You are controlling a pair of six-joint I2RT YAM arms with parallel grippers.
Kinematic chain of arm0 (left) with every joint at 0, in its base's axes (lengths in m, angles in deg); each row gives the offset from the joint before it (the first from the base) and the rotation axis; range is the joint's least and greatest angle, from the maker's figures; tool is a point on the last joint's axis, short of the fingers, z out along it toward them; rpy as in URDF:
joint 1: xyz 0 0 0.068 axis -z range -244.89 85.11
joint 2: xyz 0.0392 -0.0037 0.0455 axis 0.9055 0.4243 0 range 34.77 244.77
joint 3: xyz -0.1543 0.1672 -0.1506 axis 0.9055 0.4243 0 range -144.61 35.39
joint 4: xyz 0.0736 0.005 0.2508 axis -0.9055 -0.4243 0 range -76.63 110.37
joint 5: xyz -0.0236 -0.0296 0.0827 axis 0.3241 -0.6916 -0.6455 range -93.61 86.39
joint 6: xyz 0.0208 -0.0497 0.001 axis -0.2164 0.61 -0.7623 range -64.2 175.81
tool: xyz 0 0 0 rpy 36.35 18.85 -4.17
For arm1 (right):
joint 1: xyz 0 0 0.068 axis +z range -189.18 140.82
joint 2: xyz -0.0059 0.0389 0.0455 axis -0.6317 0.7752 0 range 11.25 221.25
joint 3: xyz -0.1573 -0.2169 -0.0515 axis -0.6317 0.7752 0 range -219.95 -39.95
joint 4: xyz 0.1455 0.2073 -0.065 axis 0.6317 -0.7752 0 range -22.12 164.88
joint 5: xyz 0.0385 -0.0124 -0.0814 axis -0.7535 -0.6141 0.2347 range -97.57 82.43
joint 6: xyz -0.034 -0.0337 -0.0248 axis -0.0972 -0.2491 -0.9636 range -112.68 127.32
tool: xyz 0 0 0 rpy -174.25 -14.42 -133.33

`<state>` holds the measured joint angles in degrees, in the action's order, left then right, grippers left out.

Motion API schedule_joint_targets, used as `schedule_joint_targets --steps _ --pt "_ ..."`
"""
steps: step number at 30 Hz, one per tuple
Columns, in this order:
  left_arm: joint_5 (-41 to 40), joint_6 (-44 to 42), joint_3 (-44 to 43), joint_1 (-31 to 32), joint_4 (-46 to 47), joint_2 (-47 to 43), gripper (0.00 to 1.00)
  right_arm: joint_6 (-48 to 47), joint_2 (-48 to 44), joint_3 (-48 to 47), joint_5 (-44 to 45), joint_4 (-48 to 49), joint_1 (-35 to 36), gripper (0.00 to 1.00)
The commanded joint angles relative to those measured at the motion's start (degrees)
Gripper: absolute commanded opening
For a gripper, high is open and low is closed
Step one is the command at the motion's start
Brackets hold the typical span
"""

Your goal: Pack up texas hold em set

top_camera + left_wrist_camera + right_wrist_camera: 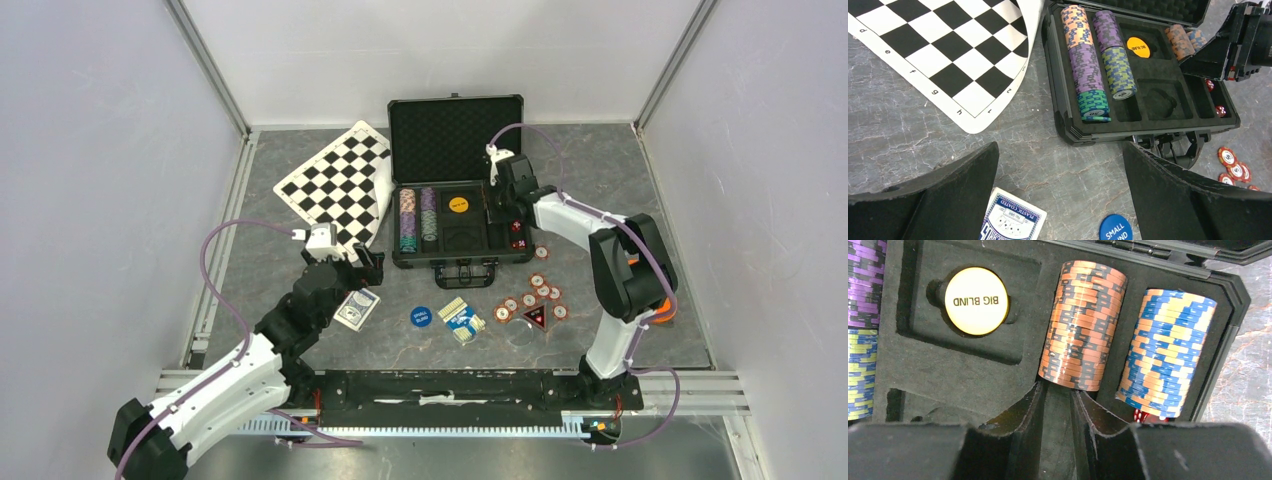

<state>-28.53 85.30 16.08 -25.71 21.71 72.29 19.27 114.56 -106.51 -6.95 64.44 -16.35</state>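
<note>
Right wrist shows your right hand (1058, 390) barely parted, empty, by the orange chips (1080, 325) in the case (973, 385); your left hand (1060, 145) is spread wide.

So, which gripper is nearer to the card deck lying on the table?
Left. The left gripper hangs just beyond the card deck, almost over it; the right gripper is inside the case, far off.

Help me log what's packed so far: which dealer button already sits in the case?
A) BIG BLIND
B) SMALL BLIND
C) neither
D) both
A: the yellow BIG BLIND button sits in a foam recess of the open case, while the blue SMALL BLIND button lies out on the table in front of it.
</note>
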Motion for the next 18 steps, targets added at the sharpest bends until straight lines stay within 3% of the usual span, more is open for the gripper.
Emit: schedule_joint_targets --steps 1,6,12,14,16,18 --pt "-1.18 -2.71 -0.01 -0.07 3.05 0.47 1.00 -0.58 1.52 -5.31 2.33 2.41 0.02 0.31" --pt "-1.09 -2.78 -0.11 -0.07 3.05 0.55 1.00 -1.16 0.18 -4.01 -0.30 0.94 -0.02 0.37" --pt "-1.83 -2.05 -0.12 -0.06 2.27 -0.26 1.00 -4.35 -9.88 5.72 -10.58 2.52 0.11 0.73" --pt "-2.50 -2.00 0.14 -0.07 2.17 -0.72 1.00 -6.34 -14.53 8.57 -12.08 2.39 0.22 0.81" --pt "-3.08 -2.20 0.24 -0.07 1.96 -1.17 1.00 -8.69 -18.95 10.75 -13.07 1.26 0.50 0.98" --pt "-2.62 -2.24 0.15 -0.07 1.91 -1.30 1.00 -9.86 -22.77 11.64 -12.97 -1.42 0.94 0.98"
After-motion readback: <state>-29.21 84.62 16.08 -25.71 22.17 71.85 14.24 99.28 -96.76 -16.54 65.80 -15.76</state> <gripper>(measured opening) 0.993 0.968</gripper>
